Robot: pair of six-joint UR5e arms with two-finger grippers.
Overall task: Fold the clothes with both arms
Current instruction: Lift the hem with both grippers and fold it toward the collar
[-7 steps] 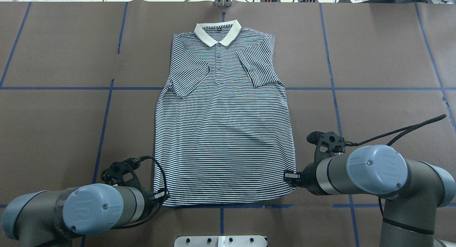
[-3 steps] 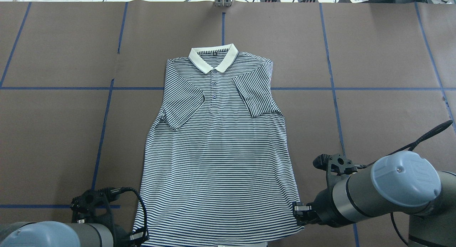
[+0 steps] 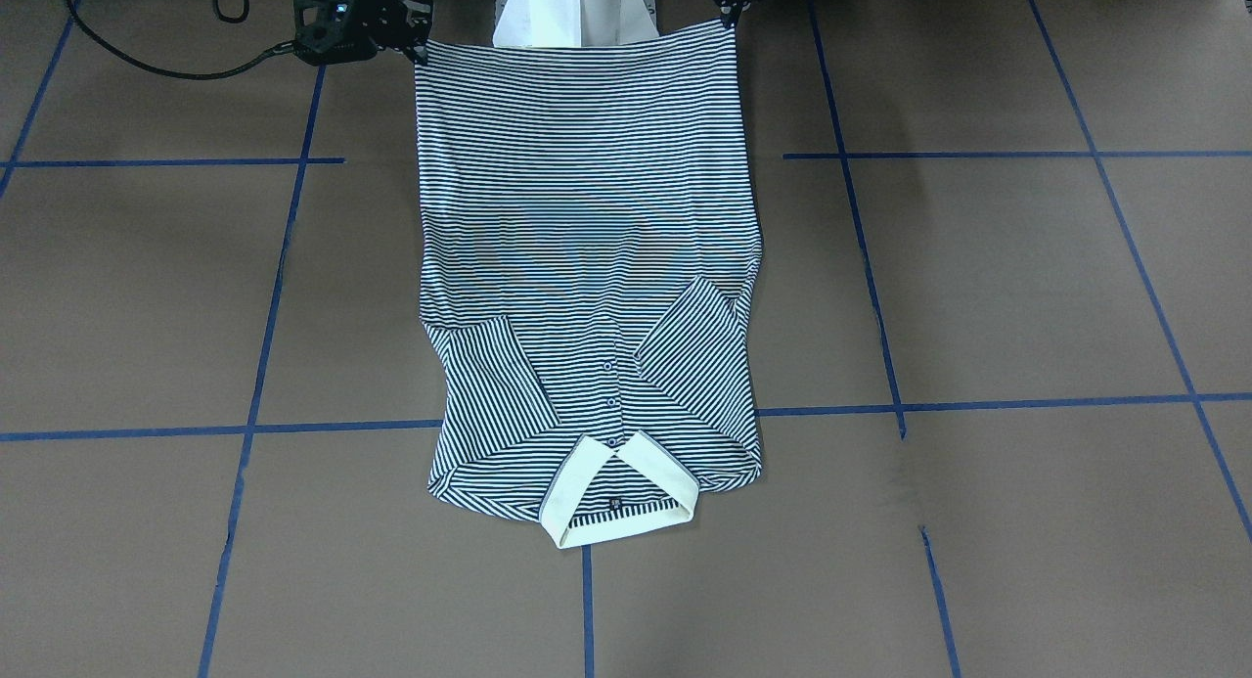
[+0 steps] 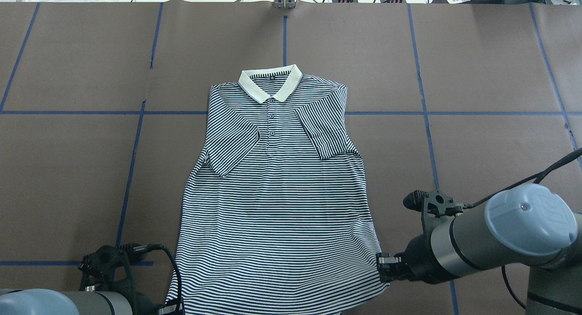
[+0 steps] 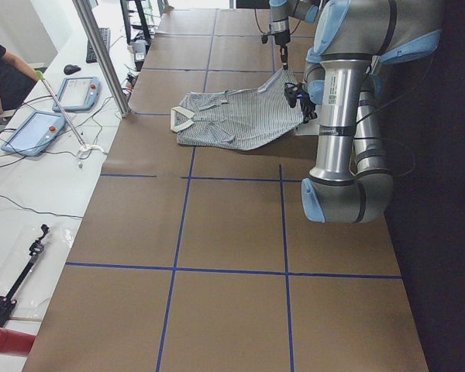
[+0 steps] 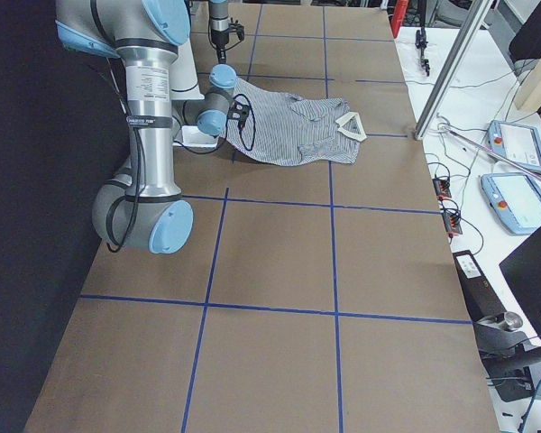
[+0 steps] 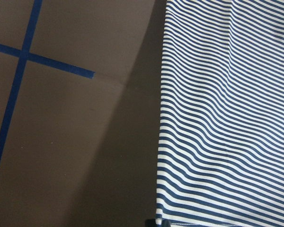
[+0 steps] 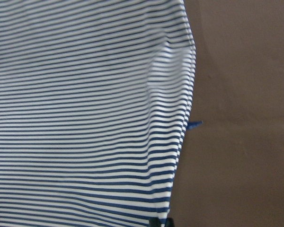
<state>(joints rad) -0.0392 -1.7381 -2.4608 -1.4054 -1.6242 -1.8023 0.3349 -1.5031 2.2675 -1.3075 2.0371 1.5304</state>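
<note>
Two-armed fold, mid-task: both arms held the striped polo shirt by its hem, in the lower half of the overhead frame. I read the left gripper, at the bottom left edge of that view, as pinched onto one hem corner. The right gripper, lower right, looked pinched onto the other. In both wrist views the cloth ran straight into the dark fingertips. The shirt lay face up on the brown table, its cream collar toward the top centre and both short sleeves folded in across the chest. In the front-facing view the hem stood raised and taut along the top edge, in front of the white pedestal.

My worry from here was the grip. Each looked like a thin bite at the very corner, so a quick pull could slip one corner free and drop the hem askew. If the arms carried the hem toward the collar at unequal pace, the fold would land crooked. Dragging the cloth along the table could also flick the tucked sleeves open or bunch the loose body under the fold.
</note>
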